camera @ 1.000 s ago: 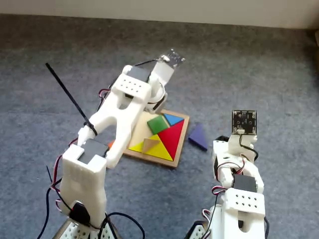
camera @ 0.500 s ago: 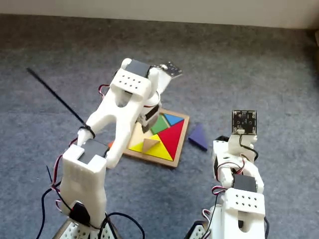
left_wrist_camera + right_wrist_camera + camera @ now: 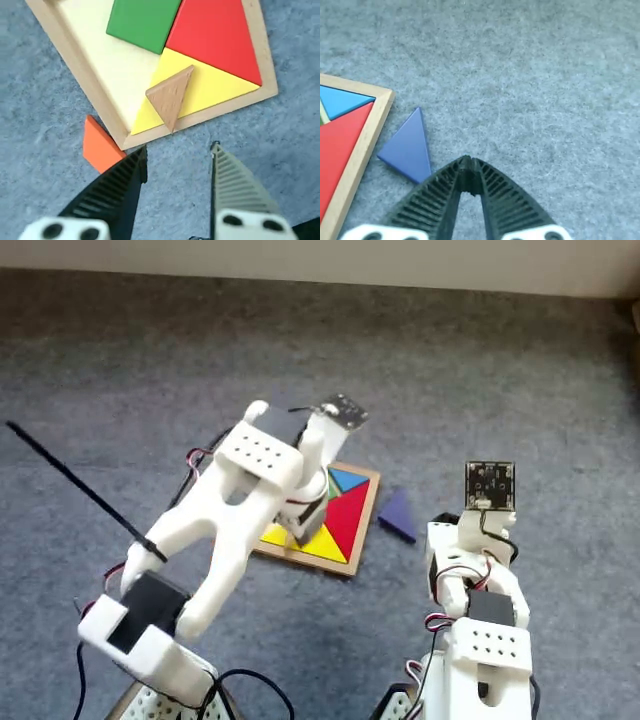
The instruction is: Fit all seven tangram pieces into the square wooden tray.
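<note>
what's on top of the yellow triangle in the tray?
A small bare-wood triangle lies on the yellow triangle, its tip toward the tray rim. What lies beneath it is covered.

Your left arm [image 3: 255, 465] has drawn back from beyond the tray [image 3: 210, 114] toward its own base. The left hand [image 3: 179, 146] now hangs open over the tray's near rim, close to the wooden triangle [image 3: 170, 95].

I work in a carpeted room, perhaps an office or a home: grey-blue short-pile carpet [image 3: 520, 370] spreads under me, and a pale wall [image 3: 420, 260] edges it at twelve o'clock.
</note>
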Controlling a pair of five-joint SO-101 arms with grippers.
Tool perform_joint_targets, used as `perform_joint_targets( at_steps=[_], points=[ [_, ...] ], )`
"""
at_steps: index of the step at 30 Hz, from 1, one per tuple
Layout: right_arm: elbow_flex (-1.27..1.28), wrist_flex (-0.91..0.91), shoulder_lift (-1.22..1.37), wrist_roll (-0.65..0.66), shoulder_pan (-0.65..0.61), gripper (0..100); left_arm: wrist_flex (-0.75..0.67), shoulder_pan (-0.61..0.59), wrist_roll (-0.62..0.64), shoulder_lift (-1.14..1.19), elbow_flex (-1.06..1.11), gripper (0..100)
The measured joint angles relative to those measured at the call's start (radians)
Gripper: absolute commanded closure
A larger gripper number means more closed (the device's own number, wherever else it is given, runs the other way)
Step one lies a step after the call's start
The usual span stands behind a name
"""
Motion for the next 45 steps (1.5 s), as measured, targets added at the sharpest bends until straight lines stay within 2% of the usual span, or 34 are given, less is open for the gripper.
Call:
perform_joint_targets(
  at_steps=[7, 16, 28, 39, 45],
  points=[
    [0.000, 0.000, 0.000, 0.000, 0.000, 98.8, -0.163, -0.066, 0.009, -0.012, 0.161, 76],
    [0.000, 0.000, 0.000, 0.000, 0.000, 98.8, -0.368, -0.183, -0.058, -0.025, 0.247, 76],
    [0.000, 0.000, 0.000, 0.000, 0.000, 98.8, -0.456, -0.206, -0.063, -0.026, 0.249, 76],
    [0.000, 0.000, 0.000, 0.000, 0.000, 98.8, -0.494, -0.206, -0.140, -0.026, 0.249, 76],
    [0.000, 0.000, 0.000, 0.000, 0.000, 97.8, -0.494, -0.272, -0.143, -0.026, 0.249, 83]
  ],
)
